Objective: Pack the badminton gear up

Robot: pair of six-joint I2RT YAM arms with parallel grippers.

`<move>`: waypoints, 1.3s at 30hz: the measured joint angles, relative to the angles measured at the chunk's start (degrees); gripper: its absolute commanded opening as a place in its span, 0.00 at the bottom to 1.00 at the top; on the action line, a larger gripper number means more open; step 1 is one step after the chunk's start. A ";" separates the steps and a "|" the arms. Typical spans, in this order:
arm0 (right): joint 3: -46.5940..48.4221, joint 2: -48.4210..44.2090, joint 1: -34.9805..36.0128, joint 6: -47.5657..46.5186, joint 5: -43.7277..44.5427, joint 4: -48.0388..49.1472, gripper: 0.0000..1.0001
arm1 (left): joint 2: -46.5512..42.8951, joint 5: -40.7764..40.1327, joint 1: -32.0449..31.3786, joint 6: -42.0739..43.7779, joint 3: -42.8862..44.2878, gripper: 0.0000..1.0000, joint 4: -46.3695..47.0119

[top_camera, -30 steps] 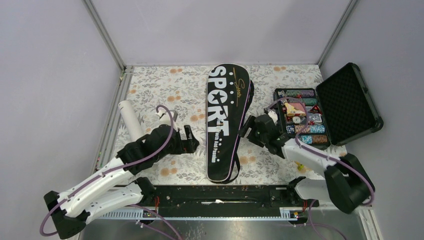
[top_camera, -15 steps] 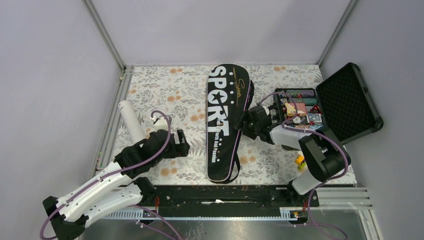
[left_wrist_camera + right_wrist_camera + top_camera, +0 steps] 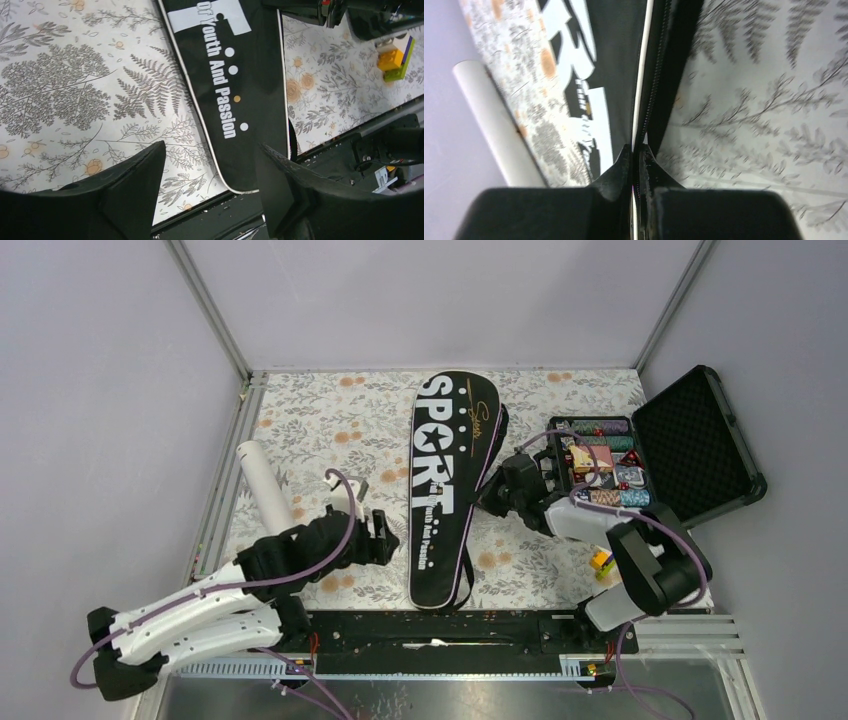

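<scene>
Racket bag lies flat mid-bench, wide end toward far edge, narrow end at near edge. Open black case at right edge. White tube near left edge. Right gripper clenched on bag's right zipper seam. Left gripper released, left of bag's narrow half.

The bag's inside is hidden, so what it holds cannot be told. From above, the left arm covers the tube's near end, and the chips in the case are too small to tell apart. The left wrist view cuts the bag off at its top edge. In the right wrist view the tube is blurred, but the bag edge pinched between the right fingers shows.
</scene>
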 measured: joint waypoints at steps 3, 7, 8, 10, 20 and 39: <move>-0.90 -5.38 2.23 2.03 0.04 -1.49 0.00 | 2.34 -4.37 -5.33 -0.28 0.87 0.74 0.50; -0.85 -10.58 6.75 5.05 0.39 -3.30 0.00 | 8.83 -11.96 -13.03 -0.46 4.57 0.82 1.03; -0.70 -11.58 8.15 6.08 0.66 -4.07 0.00 | 11.04 -13.79 -15.26 -0.42 5.81 0.83 1.38; -0.37 -12.81 10.19 7.72 1.46 -5.77 0.00 | 15.23 -17.16 -18.88 -0.35 8.24 0.84 1.53; 3.89 -17.70 15.52 14.21 5.70 -13.31 0.00 | 30.95 -27.82 -26.27 -0.59 16.52 0.87 0.42; 2.67 -23.41 16.65 17.40 6.10 -12.20 0.33 | 43.04 -36.52 -29.38 -5.57 24.92 0.00 -10.19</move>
